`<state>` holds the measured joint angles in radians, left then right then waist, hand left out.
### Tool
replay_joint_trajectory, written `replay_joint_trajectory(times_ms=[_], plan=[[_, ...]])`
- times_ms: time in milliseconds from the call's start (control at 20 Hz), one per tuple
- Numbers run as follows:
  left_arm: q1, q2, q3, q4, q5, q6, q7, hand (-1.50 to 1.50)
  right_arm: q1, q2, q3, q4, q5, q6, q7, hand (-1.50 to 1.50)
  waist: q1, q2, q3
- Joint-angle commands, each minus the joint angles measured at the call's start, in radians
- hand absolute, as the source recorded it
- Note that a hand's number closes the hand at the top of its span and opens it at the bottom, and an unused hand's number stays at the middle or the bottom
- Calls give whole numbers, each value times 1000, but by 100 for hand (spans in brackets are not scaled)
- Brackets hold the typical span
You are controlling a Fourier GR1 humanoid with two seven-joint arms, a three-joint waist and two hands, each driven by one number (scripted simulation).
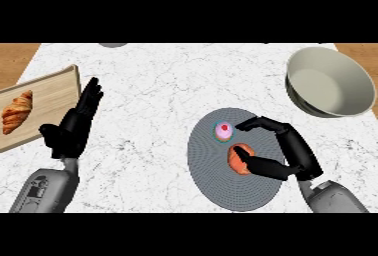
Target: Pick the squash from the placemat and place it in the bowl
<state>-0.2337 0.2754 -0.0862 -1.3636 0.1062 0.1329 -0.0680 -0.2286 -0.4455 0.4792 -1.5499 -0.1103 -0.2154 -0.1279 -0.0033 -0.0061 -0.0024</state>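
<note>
Right hand (295, 150) over the squash (238, 159) on the placemat (221, 185).
Its fingers arch wide, thumb touching the squash; left hand (74, 127) rests open; bowl (354, 82) well apart.

Bare counter (177, 85) between placemat (221, 185) and bowl (328, 82)

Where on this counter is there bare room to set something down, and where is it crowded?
Bare marble runs down the middle, between the left hand and the placemat, and along the far edge left of the bowl. Crowded: the placemat's upper part, where the right hand arches over the squash beside a pink item. A croissant takes part of the wooden board.
</note>
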Motion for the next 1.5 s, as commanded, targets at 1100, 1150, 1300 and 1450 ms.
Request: replay_joint_trajectory(times_ms=[1100,1150,1300,1450], plan=[[87,-86,-49,-168,-27,2,136,0,173,-89,-37,-355,252,-35,417,-150,11,6,2],[93,-120,-79,-181,-52,36,143,0,140,-52,14,-332,304,-50,495,-150,15,6,1],[21,-122,-45,-117,-54,36,150,0,111,-57,-1,-276,269,36,515,-150,5,8,2],[81,-136,-63,-153,-58,25,125,0,146,-56,10,-252,289,81,513,-150,5,6,2]])
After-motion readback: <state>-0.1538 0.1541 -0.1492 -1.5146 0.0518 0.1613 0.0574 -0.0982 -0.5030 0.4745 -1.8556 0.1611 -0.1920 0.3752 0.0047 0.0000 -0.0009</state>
